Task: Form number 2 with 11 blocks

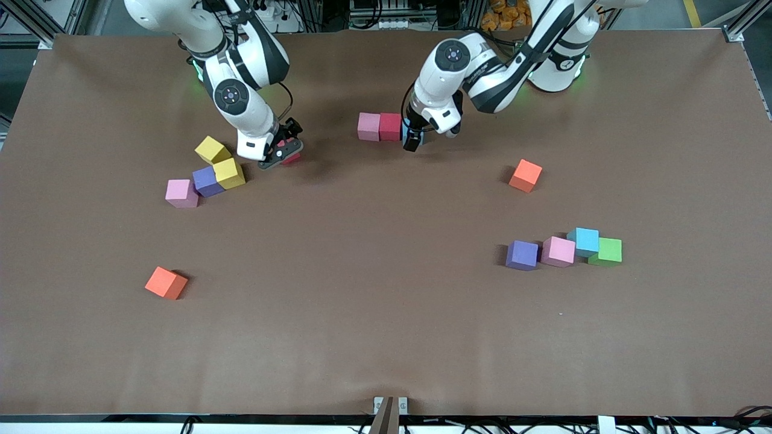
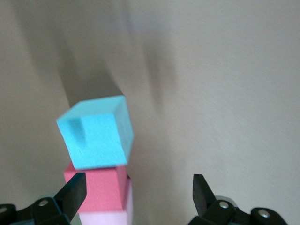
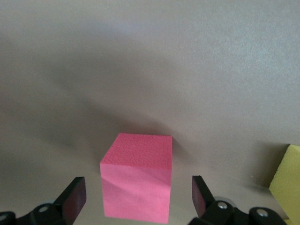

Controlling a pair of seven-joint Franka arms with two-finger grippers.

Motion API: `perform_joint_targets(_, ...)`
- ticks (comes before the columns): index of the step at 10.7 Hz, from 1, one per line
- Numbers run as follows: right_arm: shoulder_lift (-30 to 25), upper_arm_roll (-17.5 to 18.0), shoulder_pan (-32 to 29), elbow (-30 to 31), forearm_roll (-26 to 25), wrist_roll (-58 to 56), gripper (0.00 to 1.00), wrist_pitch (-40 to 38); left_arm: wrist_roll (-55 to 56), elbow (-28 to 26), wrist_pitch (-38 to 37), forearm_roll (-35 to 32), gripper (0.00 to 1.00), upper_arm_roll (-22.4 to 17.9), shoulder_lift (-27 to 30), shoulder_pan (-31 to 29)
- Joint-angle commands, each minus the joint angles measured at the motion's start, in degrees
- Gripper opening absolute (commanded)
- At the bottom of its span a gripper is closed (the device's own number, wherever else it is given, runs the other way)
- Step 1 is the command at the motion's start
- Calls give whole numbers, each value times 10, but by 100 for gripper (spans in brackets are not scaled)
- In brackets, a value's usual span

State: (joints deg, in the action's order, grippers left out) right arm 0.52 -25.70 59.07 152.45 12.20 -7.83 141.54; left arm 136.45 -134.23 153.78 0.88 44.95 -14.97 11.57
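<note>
Plainly, both grippers stand wide open and neither holds anything. The left gripper [image 1: 415, 140] is low at the end of a short row of cubes: a pink cube [image 1: 368, 126], a red cube [image 1: 390, 126] touching it, and a light blue cube [image 2: 96, 132] next along, toward the left arm's end of the table. In the left wrist view the blue cube sits skewed against the red one, and the fingers [image 2: 72, 192] stand clear of it on either side. The left arm reaches in from its base, elbow bent, wrist pointing down.

The right gripper [image 1: 282, 150] is low over a pink-red cube [image 3: 137, 177], which lies between its spread fingers [image 3: 74, 197] without showing contact. The right arm is folded steeply down from its base.

From that cube, a cluster lies at about eight o'clock: two yellow cubes [image 1: 211, 149] [image 1: 229, 173], a purple cube [image 1: 206, 181] and a pink one [image 1: 181, 193]. An orange cube [image 1: 166, 283] lies nearer the front camera. Toward the left arm's end are another orange cube [image 1: 525, 175] and a row of purple [image 1: 522, 255], pink [image 1: 558, 251], light blue [image 1: 584, 241] and green [image 1: 608, 251] cubes.
</note>
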Motion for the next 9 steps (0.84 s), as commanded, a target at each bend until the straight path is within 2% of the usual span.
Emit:
perform_joint_targets(1, -24, 1, 12, 25, -7, 47, 100, 20, 0, 41, -79, -13, 100, 1, 28, -6)
perform_joint_targets(3, -14, 1, 38, 45, -7, 76, 100, 71, -58, 78, -128, -13, 100, 1, 28, -32)
perform_joint_targets(5, -4, 1, 48, 50, -7, 76, 100, 88, -151, 100, -154, -13, 100, 1, 28, -74)
perform_joint_targets(9, 5, 1, 50, 57, -7, 75, 98, 111, -428, 89, -184, -13, 100, 2, 31, -117)
